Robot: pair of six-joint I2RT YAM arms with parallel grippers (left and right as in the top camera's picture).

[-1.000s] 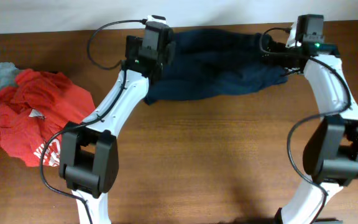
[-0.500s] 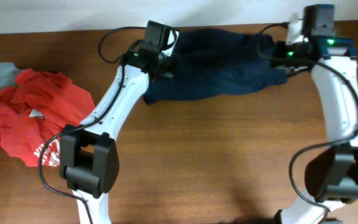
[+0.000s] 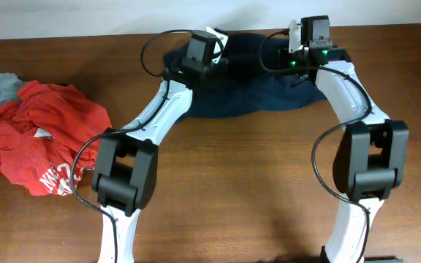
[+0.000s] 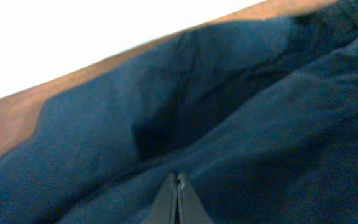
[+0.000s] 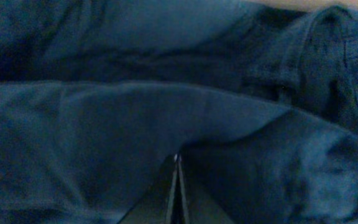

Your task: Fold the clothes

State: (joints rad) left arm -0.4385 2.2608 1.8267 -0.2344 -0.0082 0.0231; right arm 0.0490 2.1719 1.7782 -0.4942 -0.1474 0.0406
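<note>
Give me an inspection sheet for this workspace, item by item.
Surface: brown wooden table, bare across the near half.
Job's things: blue garment bunched at the far edge; red garment heaped at the left, with a grey cloth beneath its far side.
Clutter: nothing seen.
Grippers: left gripper and right gripper both closed, both empty above the blue garment.
Cables: black cables loop along both arms, clear of the clothes.
Surroundings: white backdrop beyond the far edge.
</note>
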